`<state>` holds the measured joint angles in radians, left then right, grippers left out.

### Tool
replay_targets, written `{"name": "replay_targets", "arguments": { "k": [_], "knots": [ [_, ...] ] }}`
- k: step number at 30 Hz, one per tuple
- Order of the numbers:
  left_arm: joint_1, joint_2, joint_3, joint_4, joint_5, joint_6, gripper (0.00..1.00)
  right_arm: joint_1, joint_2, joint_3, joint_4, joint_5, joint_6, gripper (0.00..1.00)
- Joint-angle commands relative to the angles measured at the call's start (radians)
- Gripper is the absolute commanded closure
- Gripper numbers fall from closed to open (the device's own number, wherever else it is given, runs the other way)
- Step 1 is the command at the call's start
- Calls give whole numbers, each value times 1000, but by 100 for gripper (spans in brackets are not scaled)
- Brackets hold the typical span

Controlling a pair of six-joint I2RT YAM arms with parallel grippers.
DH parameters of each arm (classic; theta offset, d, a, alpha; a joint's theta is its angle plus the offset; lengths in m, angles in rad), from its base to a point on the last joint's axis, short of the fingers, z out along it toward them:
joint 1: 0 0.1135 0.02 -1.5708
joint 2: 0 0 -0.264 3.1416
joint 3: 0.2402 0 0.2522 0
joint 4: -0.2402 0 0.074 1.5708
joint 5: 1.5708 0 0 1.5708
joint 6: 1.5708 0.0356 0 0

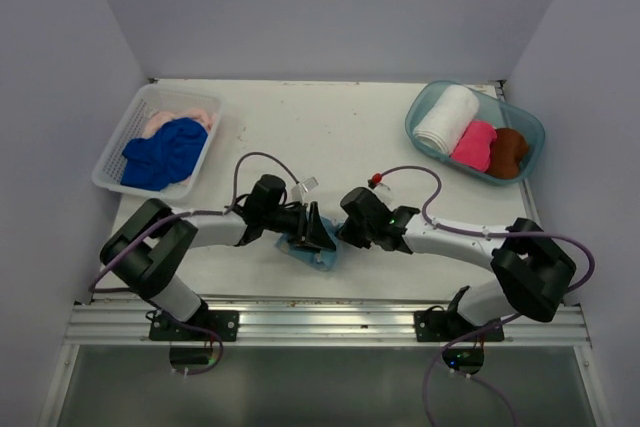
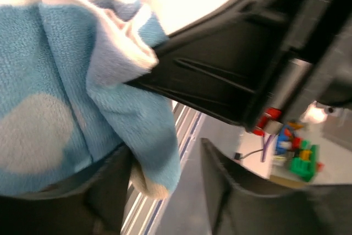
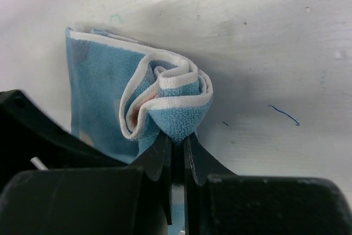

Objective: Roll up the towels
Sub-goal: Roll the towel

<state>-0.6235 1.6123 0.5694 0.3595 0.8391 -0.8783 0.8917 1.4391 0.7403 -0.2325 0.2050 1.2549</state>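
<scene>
1. Top view: the light blue towel (image 1: 312, 255) sits on the worktop (image 1: 330, 137) near its front edge, between my left end effector (image 1: 322, 236) and right end effector (image 1: 346, 232).
2. Left wrist: the left jaws stand apart, clamping nothing; the towel drapes beside one finger.
3. Right wrist: the right jaws pinch the roll's end. Rolling looks unfinished to me; the next move must keep rolling the towel.

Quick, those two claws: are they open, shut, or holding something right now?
Left gripper: open, jaws apart, with the light blue towel lying against one finger.
Right gripper: closed, pinching the rolled end of the light blue towel.
</scene>
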Motion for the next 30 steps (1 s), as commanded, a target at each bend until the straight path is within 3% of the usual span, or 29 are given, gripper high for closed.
{"name": "replay_targets", "arguments": {
  "k": [1,3,8,10,13,16,20,24,30],
  "knots": [
    [4,-124,75,-263,-54,172,42,0,14,60,-221,76,-31,100],
    [5,-159,98,-341,-98,194,41,0,21,70,-244,76,-29,100],
    [11,-221,93,-356,-149,194,41,0,41,70,-265,59,-18,100],
    [11,-239,72,-294,-140,167,46,0,52,73,-271,50,-18,100],
    [11,-255,-2,-78,-45,58,69,0,61,88,-284,45,-17,100],
    [1,-253,-71,131,24,-94,75,0,69,111,-303,51,-18,100],
    [-34,-223,-85,199,31,-138,75,0,66,114,-300,48,-17,100],
    [-45,-169,-109,364,38,-218,76,0,64,113,-294,43,-15,100],
    [-77,-46,-106,404,41,-225,80,0,57,108,-298,45,-14,100]
  ]
}}
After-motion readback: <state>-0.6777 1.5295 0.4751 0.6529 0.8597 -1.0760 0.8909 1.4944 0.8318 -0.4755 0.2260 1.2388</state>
